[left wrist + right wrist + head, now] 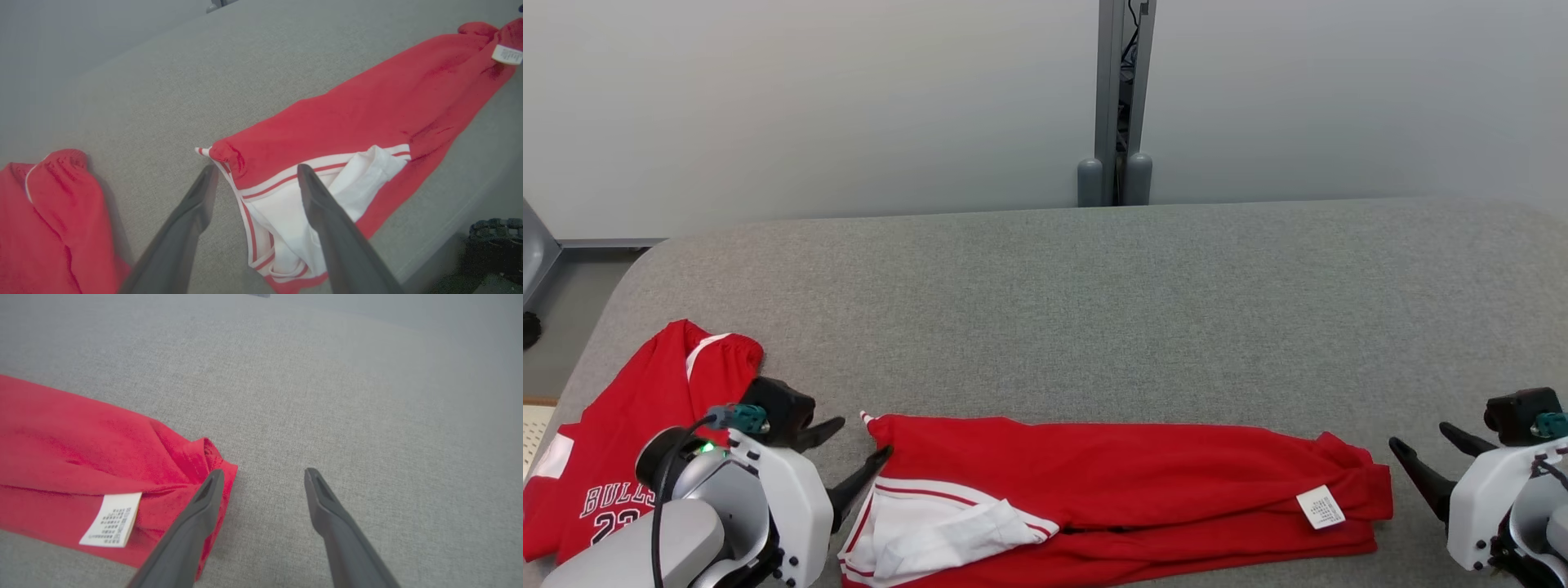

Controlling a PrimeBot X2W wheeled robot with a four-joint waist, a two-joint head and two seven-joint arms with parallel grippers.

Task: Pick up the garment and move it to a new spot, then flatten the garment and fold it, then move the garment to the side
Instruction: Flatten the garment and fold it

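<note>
Red jersey point(629, 400) beside garment point(1111, 465), partly behind left tool point(862, 435).

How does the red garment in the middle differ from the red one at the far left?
The middle garment lies stretched in a long band; the jersey at left lies crumpled. The middle garment shows white striped trim and a white label; the jersey shows white BULLS lettering. Both are red, on the grey table.
</note>
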